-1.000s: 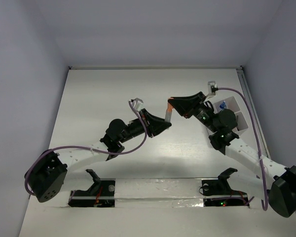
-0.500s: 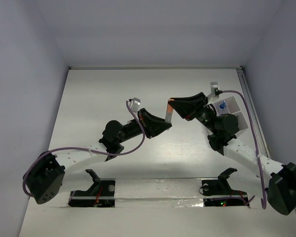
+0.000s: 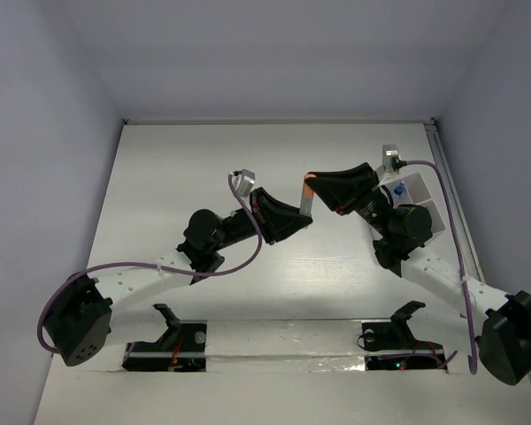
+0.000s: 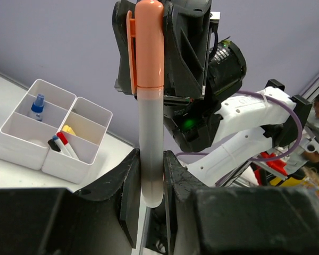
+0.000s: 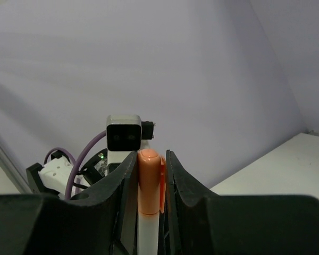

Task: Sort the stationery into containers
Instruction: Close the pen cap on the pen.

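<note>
Two grippers share one item in mid-air over the middle of the table: the orange-capped pen (image 3: pixel 305 200). The left gripper (image 3: pixel 294 219) is clamped on the bare white end of the barrel, which the left wrist view shows pinched between its pads. The right gripper (image 3: pixel 318 187) is closed around the orange cap, its fingers (image 5: pixel 128 175) pressed against either side. From above, the pen's long axis runs nearly straight away from the arm bases, with the cap at the far end and tipped slightly right. The containers (image 3: pixel 419 192) sit on the table well to the right of the pen, against the right edge and partly hidden behind the right arm's wrist. The right arm is therefore much the nearer carrier. The hand-over probably hinges on the left jaws letting go, after which the pen would need to be laid flat along a compartment.
</note>
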